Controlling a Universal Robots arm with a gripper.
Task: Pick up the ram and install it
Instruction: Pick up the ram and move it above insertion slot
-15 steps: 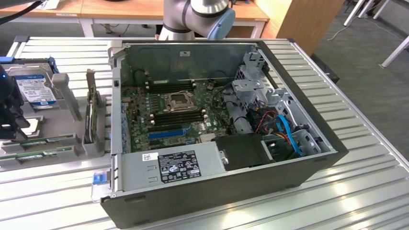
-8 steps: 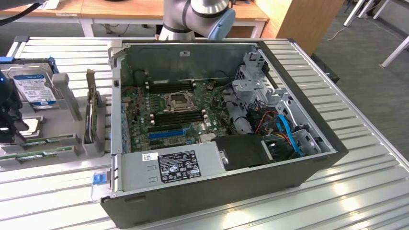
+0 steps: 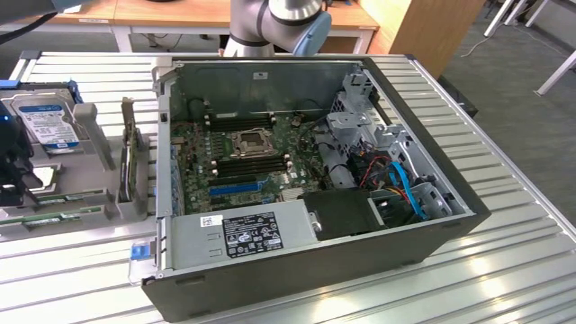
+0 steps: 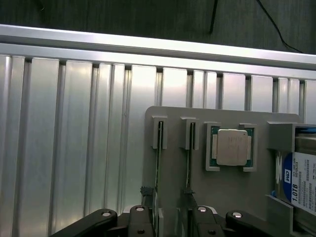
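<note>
Above the two ram sticks, the gripper hovers partly open, empty.

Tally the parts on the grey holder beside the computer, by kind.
ram sticks: 2
processor chip: 1
hard drive: 1
expansion card: 1
Total: 5

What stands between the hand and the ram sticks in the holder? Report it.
Nothing visible. The open hand is right over the two ram sticks, which stand on edge in the grey holder. The processor and hard drive sit off to one side, out of the path.
</note>
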